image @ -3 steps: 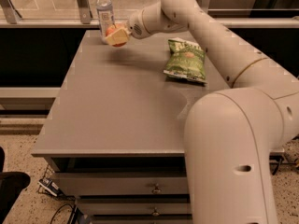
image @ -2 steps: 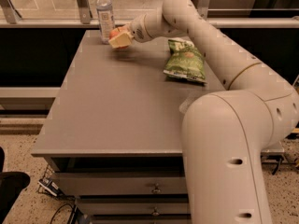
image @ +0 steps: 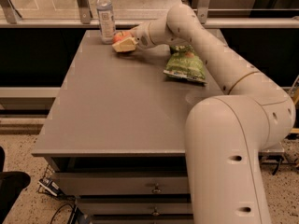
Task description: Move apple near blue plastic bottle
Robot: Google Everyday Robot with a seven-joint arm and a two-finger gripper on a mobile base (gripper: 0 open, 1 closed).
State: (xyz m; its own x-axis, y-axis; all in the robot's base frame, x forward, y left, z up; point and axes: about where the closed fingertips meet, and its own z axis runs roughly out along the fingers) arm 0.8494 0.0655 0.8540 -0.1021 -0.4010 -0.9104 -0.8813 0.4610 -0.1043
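The apple is red-orange and sits at the back left of the grey table, just right of the blue plastic bottle. The bottle is a tall clear one with a white cap and a white-and-blue label, standing upright at the table's back edge. My gripper reaches in from the right and its pale fingers are opening around the apple, low over the tabletop. The near side of the apple is hidden by the fingers.
A green crinkled chip bag lies on the table's right side, under my arm. A railing with glass panels runs behind the table. Drawers sit below the front edge.
My gripper has come down a little with the apple, staying beside the bottle. The bottle and chip bag have not moved.
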